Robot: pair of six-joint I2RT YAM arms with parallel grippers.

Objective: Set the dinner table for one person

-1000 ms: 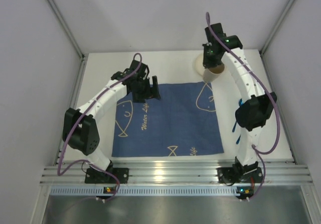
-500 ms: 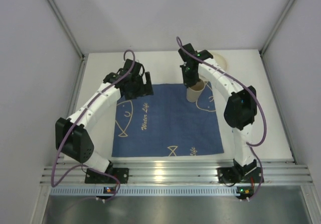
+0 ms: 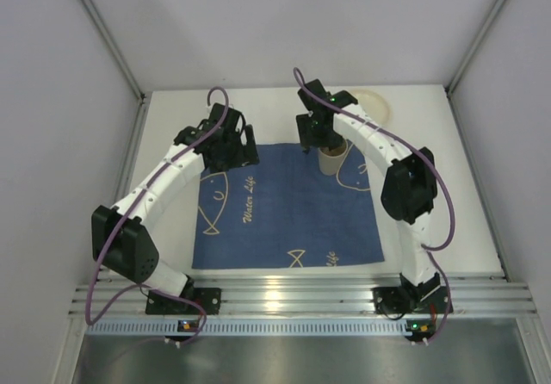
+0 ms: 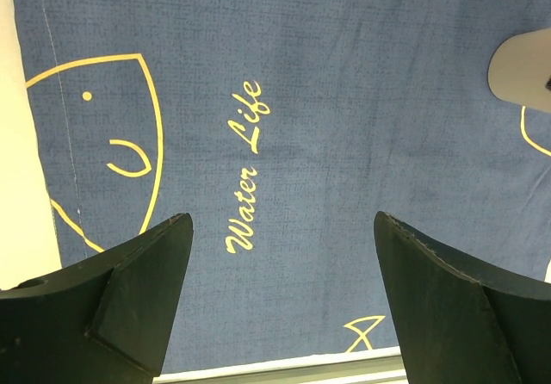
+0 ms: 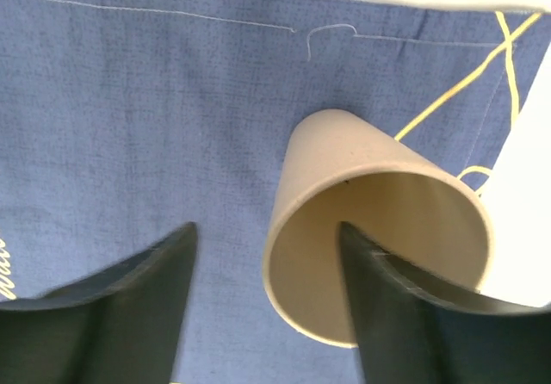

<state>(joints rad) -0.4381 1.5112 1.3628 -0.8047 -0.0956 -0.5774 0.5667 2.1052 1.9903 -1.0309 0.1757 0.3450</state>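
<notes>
My right end effector (image 5: 265, 233) hangs over the cup (image 5: 379, 229) with its fingers spread apart and gripping nothing. From my right wrist I see one finger (image 5: 120, 315) outside the cup over the cloth, clear of the wall. The other finger (image 5: 405, 306) reaches into the cup's mouth, and I cannot tell whether it touches the inside.

The beige cup (image 3: 334, 157) stands mouth up on the far right part of the blue cloth (image 3: 284, 212), which has cream fish drawings and the words "Water Life".

My left end effector (image 4: 282, 220) is spread wide with nothing between its fingers, and only cloth shows below it. From above it sits over the far left edge of the cloth (image 3: 234, 147).

The white tabletop (image 3: 275, 113) lies under everything, with a ribbed metal rail (image 3: 293, 298) along its near edge by my bases. The cloth covers its middle. A cream plate (image 3: 374, 102) lies on the bare tabletop beyond the cloth's far right corner, partly behind my right arm.
</notes>
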